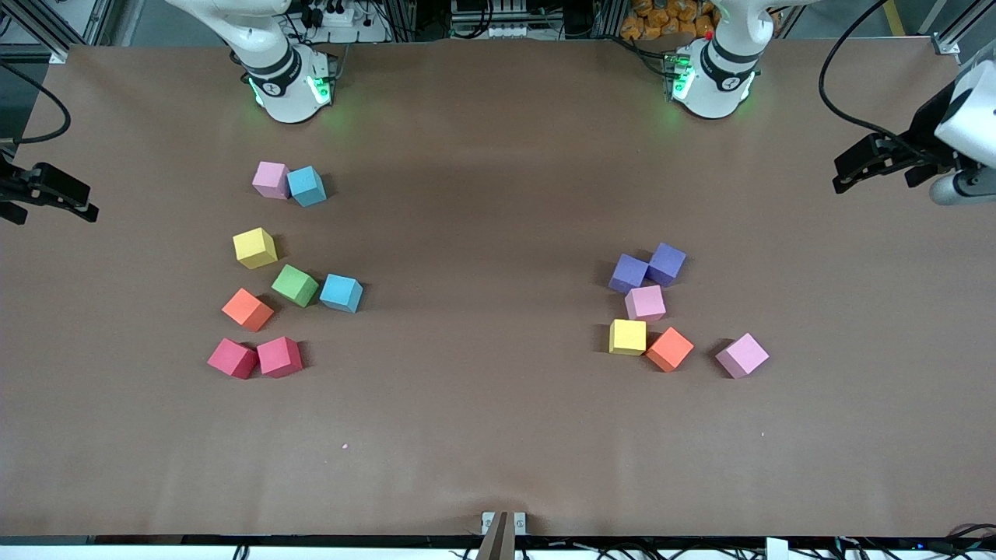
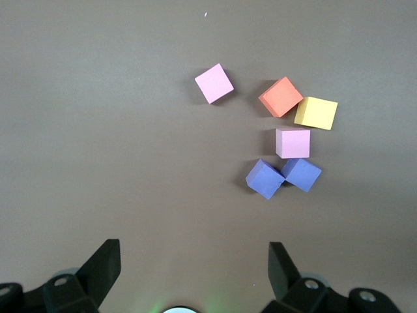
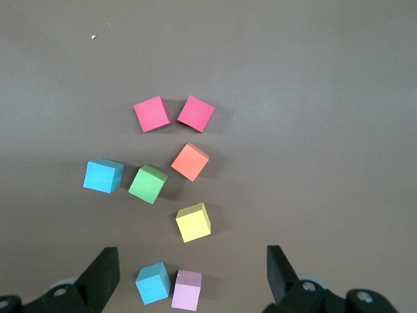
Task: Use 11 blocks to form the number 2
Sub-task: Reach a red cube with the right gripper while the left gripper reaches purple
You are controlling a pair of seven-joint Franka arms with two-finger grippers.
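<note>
Fourteen blocks (image 1: 645, 302) are counted: three pink, two blue, two yellow, two orange, two red, two purple, one green.

The front camera sits high across the table (image 1: 498, 467), facing the two robot bases and taking in the whole top. Each wrist camera looks straight down from well above the surface. The left wrist view shares the purple, pink, yellow and orange blocks (image 2: 292, 142) with the front view; the right wrist view shares the other cluster (image 3: 159, 182).
</note>
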